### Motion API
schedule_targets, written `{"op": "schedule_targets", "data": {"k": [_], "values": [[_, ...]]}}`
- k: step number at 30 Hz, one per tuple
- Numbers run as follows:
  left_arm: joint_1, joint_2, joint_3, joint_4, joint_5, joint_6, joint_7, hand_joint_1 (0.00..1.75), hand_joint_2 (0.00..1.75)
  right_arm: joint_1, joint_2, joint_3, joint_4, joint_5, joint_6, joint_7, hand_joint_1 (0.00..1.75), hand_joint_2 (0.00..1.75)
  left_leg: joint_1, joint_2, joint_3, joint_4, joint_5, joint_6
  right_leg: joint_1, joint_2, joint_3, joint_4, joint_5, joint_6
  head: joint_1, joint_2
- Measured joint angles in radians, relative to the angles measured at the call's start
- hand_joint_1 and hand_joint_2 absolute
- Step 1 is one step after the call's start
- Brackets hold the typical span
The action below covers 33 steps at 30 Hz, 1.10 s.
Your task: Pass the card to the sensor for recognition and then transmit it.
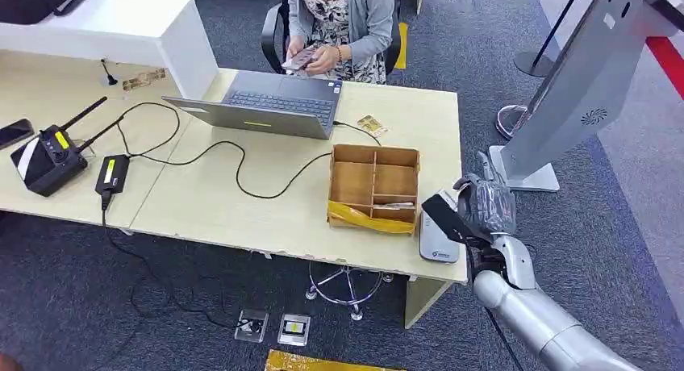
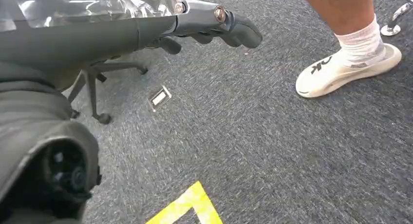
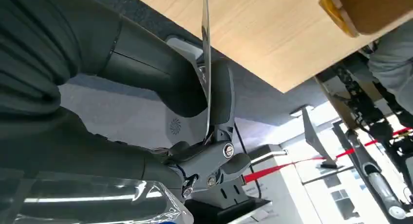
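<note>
My right hand (image 1: 486, 206) hangs at the table's right front corner and pinches a white card (image 1: 442, 218) between thumb and fingers. The card sits just above the grey card sensor (image 1: 438, 248), which lies flat on the table edge beside the wooden box; whether card and sensor touch, I cannot tell. In the right wrist view the card (image 3: 206, 63) is seen edge-on, clamped between the thick thumb (image 3: 156, 73) and a finger (image 3: 221, 95). My left hand (image 2: 209, 24) hangs low over the carpet with its fingers stretched out and nothing in them.
A compartmented wooden box (image 1: 375, 185) stands left of the sensor. Behind it lie an open laptop (image 1: 270, 105) and black cables. A seated person (image 1: 335, 24) holds a phone. A grey kiosk (image 1: 577, 89) stands close to the right. A person's foot (image 2: 348, 68) is on the carpet.
</note>
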Motion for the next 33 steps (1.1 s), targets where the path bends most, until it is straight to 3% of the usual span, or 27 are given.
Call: {"op": "schedule_targets", "data": {"k": [7,13,20,33], "values": [[0.0,-0.001,0.0,0.0,0.007,0.003,-0.018,0.0,0.0,0.016,-0.001,0.003,0.023,-0.027,0.013,-0.074,1.75,1.75,0.0,0.0,0.0,0.0,0.0,0.0,0.0,0.0,0.0,0.0,0.0,0.0,0.0,0.0],[0.0,-0.009,0.0,0.0,0.002,0.018,-0.019,0.0,0.0,0.016,0.035,0.018,0.04,-0.031,0.029,-0.111,1.75,1.75,0.0,0.0,0.0,0.0,0.0,0.0,0.0,0.0,0.0,0.0,0.0,0.0,0.0,0.0],[0.0,-0.017,0.0,0.0,-0.008,0.017,-0.006,0.0,0.0,0.02,0.064,0.037,0.058,-0.051,0.026,-0.119,1.75,1.75,0.0,0.0,0.0,0.0,0.0,0.0,0.0,0.0,0.0,0.0,0.0,0.0,0.0,0.0],[0.001,-0.017,0.0,0.0,-0.028,0.024,0.006,0.0,0.0,0.023,0.062,0.044,0.138,-0.175,0.044,-0.148,1.75,1.75,0.0,0.0,0.0,0.0,0.0,0.0,0.0,0.0,0.0,0.0,0.0,0.0,0.0,0.0]]}}
